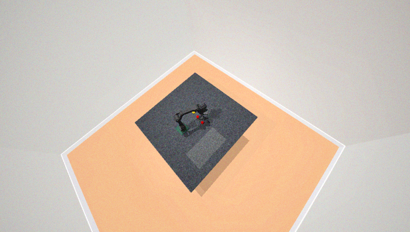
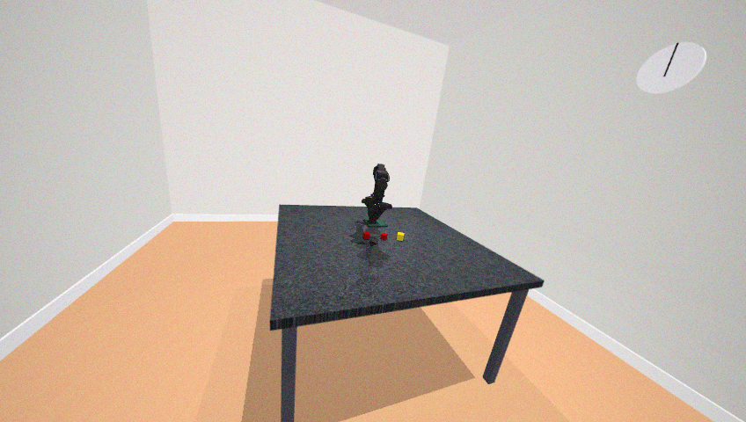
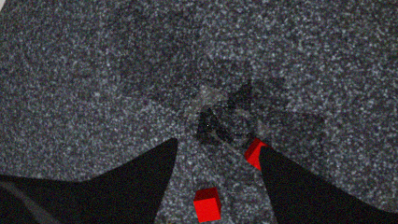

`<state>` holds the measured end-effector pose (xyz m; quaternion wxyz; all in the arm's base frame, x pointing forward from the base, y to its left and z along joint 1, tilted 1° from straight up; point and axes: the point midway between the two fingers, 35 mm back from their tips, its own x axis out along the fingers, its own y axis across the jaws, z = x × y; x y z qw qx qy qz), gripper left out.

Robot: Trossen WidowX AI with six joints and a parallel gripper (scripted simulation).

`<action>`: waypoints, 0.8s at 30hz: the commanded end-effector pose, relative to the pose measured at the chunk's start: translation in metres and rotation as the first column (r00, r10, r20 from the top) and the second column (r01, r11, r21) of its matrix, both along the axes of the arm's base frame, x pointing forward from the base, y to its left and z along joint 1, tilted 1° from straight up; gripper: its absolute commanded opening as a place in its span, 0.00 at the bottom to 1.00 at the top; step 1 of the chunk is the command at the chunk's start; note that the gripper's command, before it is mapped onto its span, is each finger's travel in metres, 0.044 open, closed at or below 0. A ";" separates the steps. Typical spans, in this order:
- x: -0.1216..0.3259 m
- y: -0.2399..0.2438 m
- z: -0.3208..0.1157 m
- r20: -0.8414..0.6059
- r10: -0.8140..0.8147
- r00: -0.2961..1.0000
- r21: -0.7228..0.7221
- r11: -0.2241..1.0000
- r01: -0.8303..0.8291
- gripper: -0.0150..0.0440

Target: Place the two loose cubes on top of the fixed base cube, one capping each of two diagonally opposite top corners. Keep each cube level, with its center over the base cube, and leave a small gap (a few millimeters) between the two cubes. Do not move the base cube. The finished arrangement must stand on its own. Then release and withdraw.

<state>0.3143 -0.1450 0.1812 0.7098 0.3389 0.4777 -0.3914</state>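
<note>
Two small red cubes lie apart on the dark table (image 1: 161,137) (image 2: 419,277). One red cube (image 1: 197,117) (image 2: 366,236) (image 3: 207,204) shows low between my fingers in the wrist view. The other red cube (image 1: 202,122) (image 2: 383,236) (image 3: 254,152) is partly hidden behind my right finger there. A yellow cube (image 1: 194,112) (image 2: 400,236) stands beside them, out of the wrist view. My gripper (image 1: 203,108) (image 3: 218,147) hangs well above the red cubes, pointing down. It is partly open with nothing between the fingers.
The arm (image 2: 377,193) rises from a green base plate (image 1: 180,130) near the cubes. A lighter grey rectangle (image 1: 205,148) is marked on the table toward its near corner. The arm's shadow falls on the table beyond the cubes.
</note>
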 end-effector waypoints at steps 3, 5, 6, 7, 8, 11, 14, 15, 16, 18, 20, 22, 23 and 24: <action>-0.057 -0.003 -0.028 -0.198 -0.389 0.900 0.216 0.878 0.427 0.70; -0.064 -0.003 -0.029 -0.226 -0.430 0.874 0.230 0.849 0.476 0.70; -0.064 -0.003 -0.029 -0.226 -0.430 0.874 0.230 0.849 0.476 0.70; -0.064 -0.003 -0.029 -0.226 -0.430 0.874 0.230 0.849 0.476 0.70; -0.064 -0.003 -0.029 -0.226 -0.430 0.874 0.230 0.849 0.476 0.70; -0.064 -0.003 -0.029 -0.226 -0.430 0.874 0.230 0.849 0.476 0.70; -0.064 -0.003 -0.031 -0.226 -0.430 0.874 0.230 0.849 0.476 0.70; -0.063 -0.003 -0.035 -0.226 -0.430 0.874 0.230 0.849 0.476 0.70; -0.063 -0.003 -0.041 -0.226 -0.430 0.874 0.230 0.849 0.476 0.70; -0.062 -0.004 -0.057 -0.225 -0.430 0.874 0.230 0.849 0.476 0.70; -0.062 -0.004 -0.072 -0.226 -0.430 0.874 0.230 0.849 0.476 0.70; -0.063 -0.003 -0.087 -0.226 -0.430 0.874 0.230 0.849 0.476 0.70; -0.063 -0.003 -0.090 -0.226 -0.430 0.874 0.230 0.849 0.476 0.70; -0.063 -0.003 -0.092 -0.226 -0.430 0.874 0.230 0.849 0.476 0.70</action>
